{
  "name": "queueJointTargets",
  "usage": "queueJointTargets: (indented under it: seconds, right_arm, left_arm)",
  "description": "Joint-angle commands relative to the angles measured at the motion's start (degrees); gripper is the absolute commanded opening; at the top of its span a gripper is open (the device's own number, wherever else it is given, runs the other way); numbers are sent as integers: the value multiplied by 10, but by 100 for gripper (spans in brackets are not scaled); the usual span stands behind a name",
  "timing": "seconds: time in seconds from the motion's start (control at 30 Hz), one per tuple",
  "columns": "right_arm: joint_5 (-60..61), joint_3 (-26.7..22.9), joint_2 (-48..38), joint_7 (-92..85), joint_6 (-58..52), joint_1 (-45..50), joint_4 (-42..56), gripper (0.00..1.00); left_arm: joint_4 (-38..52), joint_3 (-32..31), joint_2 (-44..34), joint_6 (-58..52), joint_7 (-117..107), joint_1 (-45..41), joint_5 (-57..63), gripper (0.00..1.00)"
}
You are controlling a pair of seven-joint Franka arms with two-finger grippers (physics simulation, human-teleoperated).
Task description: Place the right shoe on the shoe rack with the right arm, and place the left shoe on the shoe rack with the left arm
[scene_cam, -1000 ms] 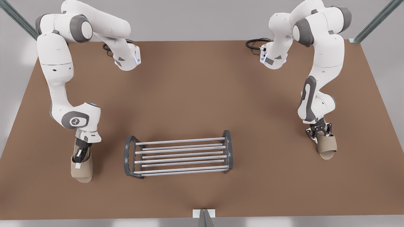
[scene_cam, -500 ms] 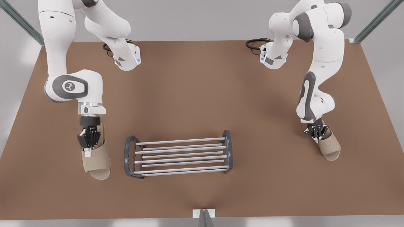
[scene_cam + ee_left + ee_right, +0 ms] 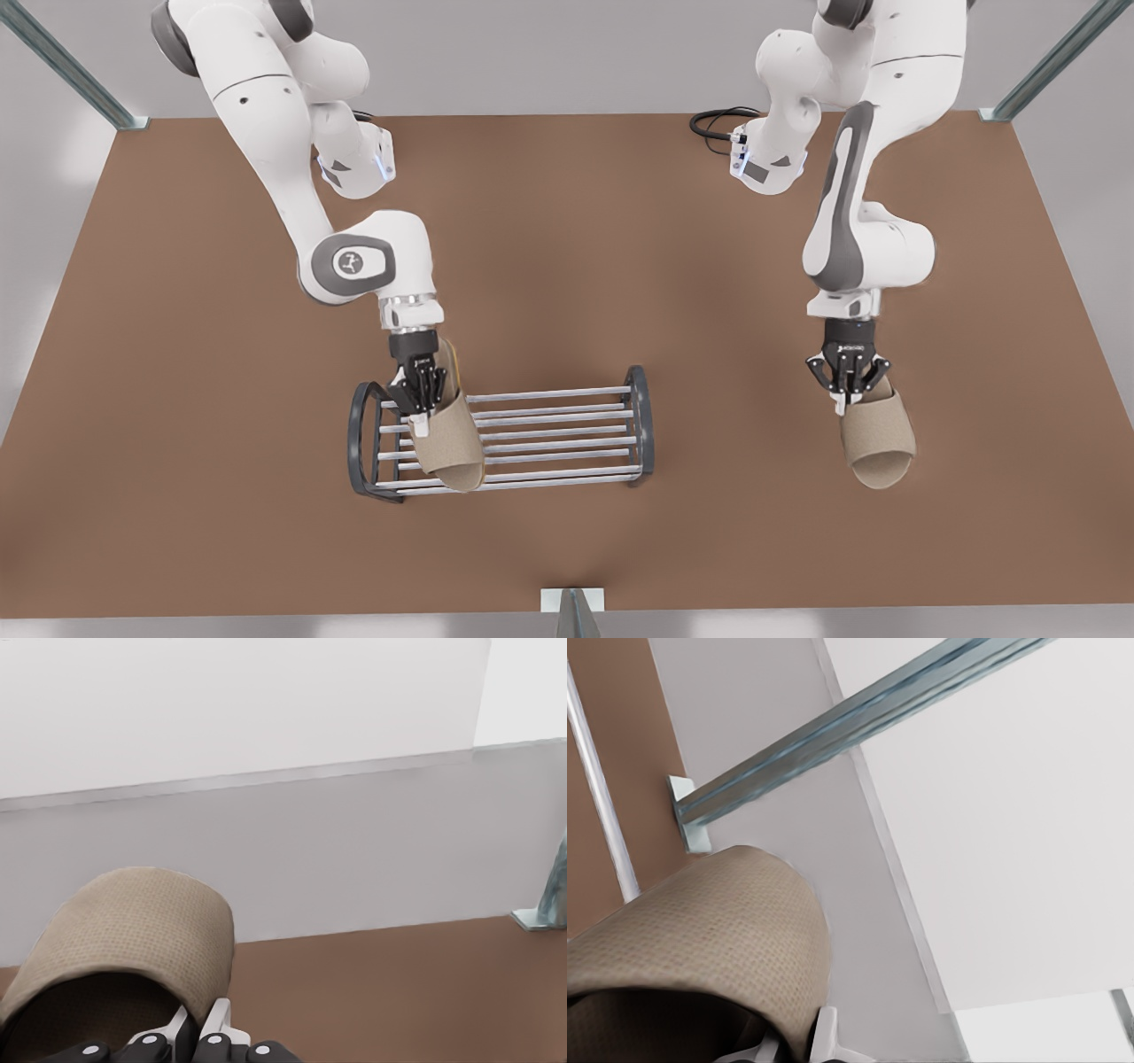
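Shoes (image 3: 447, 443) in both downward-angled grippers

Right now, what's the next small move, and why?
Probably lower the right gripper a little: the right shoe hangs over the shoe rack bars, near the front view's left end. The left gripper holds the left shoe well off the rack.

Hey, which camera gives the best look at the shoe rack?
The front view: the whole shoe rack, both end frames and all bars. The right wrist view catches one silver bar beside the held slipper.
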Motion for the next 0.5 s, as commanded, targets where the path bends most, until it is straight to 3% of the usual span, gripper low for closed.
queueJointTargets:
  seconds: [0.0,0.03,0.1,0.47]
  right_arm:
    - [-4,-11,16,26,-48,-2,7,21]
    - [-6,-18,16,26,-46,-3,5,22]
    - [-8,-19,15,28,-39,-7,-5,100]
    - [-10,-18,5,32,-36,-6,-41,100]
  left_arm:
    - [12,-1,-21,25,-499,-40,76,21]
    - [29,-1,-27,25,-499,-69,57,21]
    - [57,-1,-32,22,-499,-115,35,21]
    - [167,-1,-3,17,-499,-271,-39,21]
